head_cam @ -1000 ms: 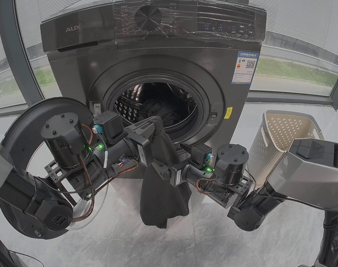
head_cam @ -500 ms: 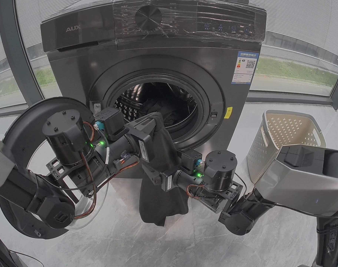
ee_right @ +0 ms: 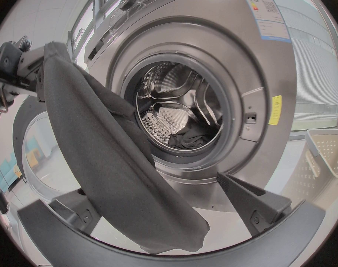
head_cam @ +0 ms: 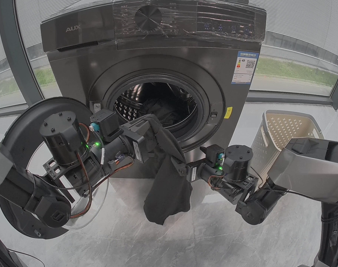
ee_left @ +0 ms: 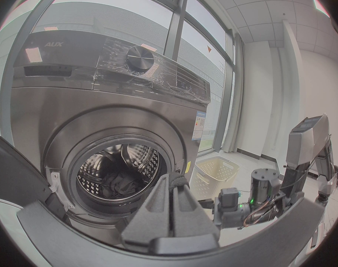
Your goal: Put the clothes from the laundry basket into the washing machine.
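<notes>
**A:** Where's the trouble, starting closest in?

**B:** The dark garment (head_cam: 168,190). It hangs from the left claw (head_cam: 149,122), which is clenched on one top fold. Most of the cloth dangles toward the floor (head_cam: 213,238), at 6 o'clock from the drum mouth (head_cam: 157,104). With so small a pinch, I'd guess a push forward could pull it free.

**A:** And the right claw (head_cam: 179,166)?

**B:** Spread wide and grasping nothing, with the cloth lying across one of its fingers (touching, not gripped). If it advances like that, a fold might snag and drag back out.

**A:** Farther on?

**B:** The tail is the worry. If only the top goes in, the hem may drape over the lip of the washing machine (head_cam: 154,67). The door (head_cam: 20,130) stands open at 9 o'clock, close beside the left arm, so a wide swing could knock it. Inside the drum, dark clothes (head_cam: 165,110) already lie.

**A:** The basket?

**B:** The laundry basket (head_cam: 284,130) stands at 4 o'clock, with its bottom hidden by the arm.

**A:** Surface, room?

**B:** Glossy grey stone tile, and fallen fabric would probably slide on it. Behind the machine are tall windows (head_cam: 302,26) with grass beyond.
</notes>
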